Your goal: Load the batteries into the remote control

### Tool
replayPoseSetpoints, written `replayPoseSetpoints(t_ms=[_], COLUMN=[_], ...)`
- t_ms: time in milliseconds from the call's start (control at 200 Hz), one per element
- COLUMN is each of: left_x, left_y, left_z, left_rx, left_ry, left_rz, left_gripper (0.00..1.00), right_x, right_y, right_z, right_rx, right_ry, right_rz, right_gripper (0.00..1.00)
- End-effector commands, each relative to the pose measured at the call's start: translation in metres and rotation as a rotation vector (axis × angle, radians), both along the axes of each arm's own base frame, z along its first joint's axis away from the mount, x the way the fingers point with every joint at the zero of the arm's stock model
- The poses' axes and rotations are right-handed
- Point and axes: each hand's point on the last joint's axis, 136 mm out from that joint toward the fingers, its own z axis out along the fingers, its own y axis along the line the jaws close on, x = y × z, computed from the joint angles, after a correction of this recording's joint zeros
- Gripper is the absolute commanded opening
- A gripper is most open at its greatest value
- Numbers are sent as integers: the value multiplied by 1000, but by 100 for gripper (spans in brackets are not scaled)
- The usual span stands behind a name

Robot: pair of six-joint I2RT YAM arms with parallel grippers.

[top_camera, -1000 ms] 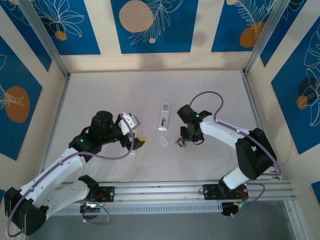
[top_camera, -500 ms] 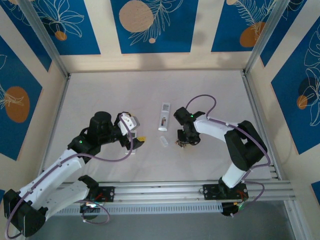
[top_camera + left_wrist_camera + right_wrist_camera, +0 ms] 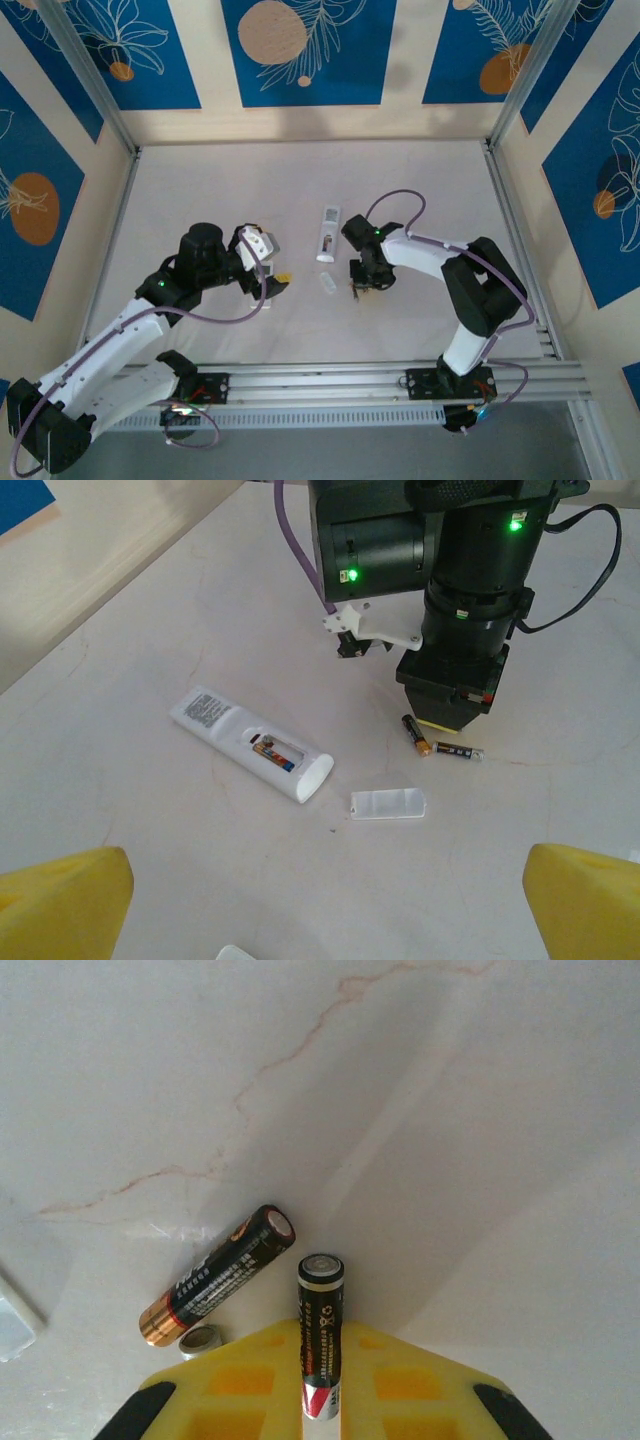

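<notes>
**Loading barely begun: cover off, loose cells on the bench**

The remote control point(image 3: 252, 744) lies face down on the bench point(image 3: 150, 640), its battery bay open. The cover point(image 3: 388, 803) lies apart from it, just off its rounded end. Something orange and blue sits in the bay and may be one cell already seated, though the left wrist view is too small to be sure.

Just beyond the cover, under the right arm, are the loose batteries. The right pincer point(image 3: 320, 1348) points straight down at the bench, and its yellow pads point(image 3: 240, 1385) are pressed in on either side of one battery point(image 3: 320, 1300), pinching it along its length. Whether that cell is clear of the bench I cannot tell. A second battery point(image 3: 220, 1275) lies slantwise just beside it, copper end away from it, untouched. The left pincer point(image 3: 322, 890) hangs spread wide and empty on the near side of the remote control.

So opening the bay is done and a pick-up is in hand. Left to do, by my reading: carry this cell to the bay, seat it the right way round, fetch the other two, then perhaps refit the cover.
</notes>
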Motion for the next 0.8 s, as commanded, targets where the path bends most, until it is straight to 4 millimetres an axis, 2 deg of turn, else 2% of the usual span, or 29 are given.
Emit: replayPoseSetpoints(t_ms=[0, 160, 215, 280, 410, 490, 595, 795], left_x=[3, 2, 3, 3, 3, 4, 4, 3], left_y=[-1, -2, -2, -2, -2, -1, 1, 3], left_z=[9, 9, 10, 11, 11, 11, 9, 12], left_rx=[-17, -19, -21, -24, -27, -23, -12, -21], left_ry=[-31, -28, -29, -30, -28, -33, -38, -47], left_rz=[3, 2, 3, 3, 5, 10, 19, 23], left_gripper=[100, 100, 100, 100, 100, 100, 100, 100], right_x=[-1, 9, 11, 15, 35, 53, 76, 97], right_y=[-11, -14, -9, 4, 49, 71, 91, 104], right_z=[-2, 35, 49, 64, 85, 85, 77, 51], right_rx=[-73, -85, -48, 22, 190, 204, 188, 144], right_ry=[25, -48, -64, -85, -118, -130, -136, -108], right_rz=[-37, -114, -142, -170, -185, -180, -171, -197], right_gripper=[11, 10, 10, 10, 10, 10, 10, 10])
